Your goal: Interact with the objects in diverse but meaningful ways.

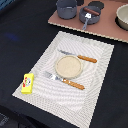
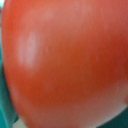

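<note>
With the tomato [image 2: 65,62] filling my wrist view, I seem to be carrying it, though my end effector's grip is hidden; next needs a clear landing spot.

red tomato [image 2: 65,60] blocking wrist view, plate [image 1: 68,66], fork [image 1: 62,80], knife [image 1: 80,57] crowding mat centre

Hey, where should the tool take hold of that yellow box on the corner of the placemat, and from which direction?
Probably from straight above, closing across the narrow width of the yellow box. It lies flat on the placemat, its long sides free, with the fork well off to the exterior view's right.
</note>
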